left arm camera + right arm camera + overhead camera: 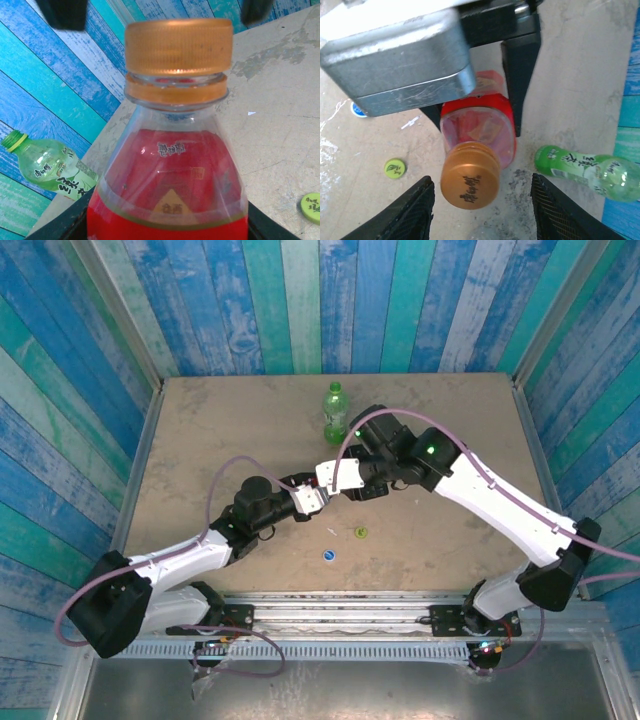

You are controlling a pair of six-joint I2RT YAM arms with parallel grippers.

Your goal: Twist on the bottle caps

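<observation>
Your left tool (477, 125) grips one red plastic bottle (167, 170), orange screw cap (178, 47) on; your right tool (481, 181) is spread wide around that cap. One blue round cap (328, 556) and one yellow-green round cap (395, 167) lie loose.

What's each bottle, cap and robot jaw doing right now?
Red bottle: held by left jaws.
Orange cap: on the red bottle.
Green bottle: standing upright, untouched.
Yellow-green cap: loose on table.
Blue cap: loose on table.
Left jaws: shut on red bottle.
Right jaws: open around orange cap.

orange cap (178, 46), red bottle (167, 175), green bottle (50, 170); walls (300, 300) blue-teal striped.
</observation>
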